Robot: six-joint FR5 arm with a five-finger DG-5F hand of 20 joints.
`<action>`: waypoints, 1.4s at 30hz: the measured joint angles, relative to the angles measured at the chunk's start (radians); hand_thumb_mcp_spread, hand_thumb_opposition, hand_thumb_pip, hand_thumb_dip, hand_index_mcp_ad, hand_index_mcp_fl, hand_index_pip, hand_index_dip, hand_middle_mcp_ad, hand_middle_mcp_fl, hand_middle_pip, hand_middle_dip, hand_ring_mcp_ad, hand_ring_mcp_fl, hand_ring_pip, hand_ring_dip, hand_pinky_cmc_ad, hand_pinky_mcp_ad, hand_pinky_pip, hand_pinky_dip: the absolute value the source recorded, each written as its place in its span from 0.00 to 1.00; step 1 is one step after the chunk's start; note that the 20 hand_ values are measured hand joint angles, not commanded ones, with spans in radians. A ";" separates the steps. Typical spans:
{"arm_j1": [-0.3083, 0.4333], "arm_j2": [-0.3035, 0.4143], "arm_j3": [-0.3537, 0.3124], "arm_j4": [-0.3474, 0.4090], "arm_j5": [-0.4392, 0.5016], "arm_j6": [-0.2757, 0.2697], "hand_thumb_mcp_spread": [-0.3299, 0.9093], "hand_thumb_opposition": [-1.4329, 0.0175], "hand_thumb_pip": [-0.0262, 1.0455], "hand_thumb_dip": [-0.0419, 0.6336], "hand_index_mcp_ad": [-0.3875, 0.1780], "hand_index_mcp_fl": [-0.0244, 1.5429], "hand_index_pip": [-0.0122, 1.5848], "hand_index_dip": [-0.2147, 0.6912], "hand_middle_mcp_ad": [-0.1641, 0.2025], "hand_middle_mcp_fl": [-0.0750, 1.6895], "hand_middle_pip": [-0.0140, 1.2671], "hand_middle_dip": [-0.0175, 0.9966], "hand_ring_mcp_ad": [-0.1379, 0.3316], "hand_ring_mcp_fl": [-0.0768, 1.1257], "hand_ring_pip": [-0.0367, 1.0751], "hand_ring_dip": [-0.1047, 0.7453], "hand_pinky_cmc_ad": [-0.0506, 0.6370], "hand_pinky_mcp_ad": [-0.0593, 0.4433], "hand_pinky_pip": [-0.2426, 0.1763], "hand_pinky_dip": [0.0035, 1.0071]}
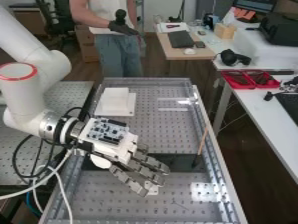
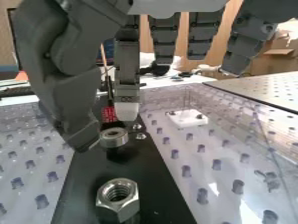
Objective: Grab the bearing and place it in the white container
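Note:
Over the middle of the bench, the hand point(image 1: 142, 169) hangs low above the black strip point(image 1: 179, 162) in the high view. In the wrist view the hand point(image 2: 126, 75) has its fingers extended and the thumb lowered at one side. The metal bearing point(image 2: 114, 137) is on the black strip point(image 2: 159, 192), beside the thumb's tip and just under a white-tipped finger. Whether either one touches it, I cannot tell. A white square container point(image 1: 115, 100) stands on the perforated plate in the high view, towards the bench's far end.
A large hex nut point(image 2: 118, 197) stands on the strip near the bearing. A small white block point(image 2: 187, 117) with thin pins is on the perforated plate. The thin stick point(image 1: 201, 142) rises near the tray's side rail point(image 1: 216, 130). Cables hang under the arm.

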 joint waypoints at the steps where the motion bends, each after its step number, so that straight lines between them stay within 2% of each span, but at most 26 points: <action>1: 0.000 0.000 -0.001 0.003 0.000 -0.003 0.59 0.41 0.55 0.41 0.57 0.08 0.94 0.46 0.71 0.04 0.11 0.15 0.63 0.06 0.11 0.15 0.66 0.73 0.36 0.17; 15: 0.002 -0.009 -0.005 0.018 -0.003 -0.069 0.59 0.41 0.55 0.41 0.57 0.09 0.92 0.46 0.71 0.04 0.11 0.15 0.63 0.06 0.11 0.15 0.66 0.74 0.36 0.17; 20: -0.001 -0.010 0.000 0.011 -0.007 -0.066 0.59 0.41 0.55 0.41 0.57 0.09 0.92 0.46 0.70 0.04 0.11 0.15 0.63 0.06 0.11 0.15 0.66 0.73 0.36 0.17; 23: -0.006 -0.011 0.001 0.011 -0.010 -0.037 0.59 0.41 0.55 0.41 0.57 0.09 0.92 0.46 0.71 0.04 0.11 0.15 0.64 0.06 0.11 0.15 0.67 0.72 0.36 0.17; 25: -0.011 -0.013 0.001 0.015 -0.012 0.003 0.59 0.41 0.55 0.41 0.57 0.10 0.92 0.46 0.71 0.04 0.11 0.15 0.63 0.06 0.11 0.15 0.66 0.73 0.36 0.17; 28: -0.023 -0.019 -0.001 0.027 -0.012 0.094 0.59 0.41 0.55 0.41 0.57 0.10 0.92 0.46 0.70 0.04 0.11 0.15 0.64 0.06 0.11 0.15 0.66 0.72 0.36 0.17; 31: -0.032 -0.025 -0.002 0.035 -0.010 0.139 0.59 0.41 0.55 0.41 0.58 0.10 0.92 0.46 0.71 0.04 0.11 0.15 0.64 0.06 0.11 0.15 0.66 0.72 0.36 0.17; 37: -0.034 -0.028 0.003 0.021 -0.017 0.125 0.59 0.41 0.55 0.41 0.58 0.10 0.93 0.46 0.70 0.04 0.11 0.15 0.64 0.06 0.11 0.15 0.66 0.72 0.36 0.17; 42: -0.037 -0.024 0.000 0.029 -0.024 0.161 0.59 0.41 0.55 0.41 0.57 0.10 0.93 0.46 0.70 0.04 0.11 0.15 0.64 0.06 0.11 0.15 0.66 0.72 0.36 0.17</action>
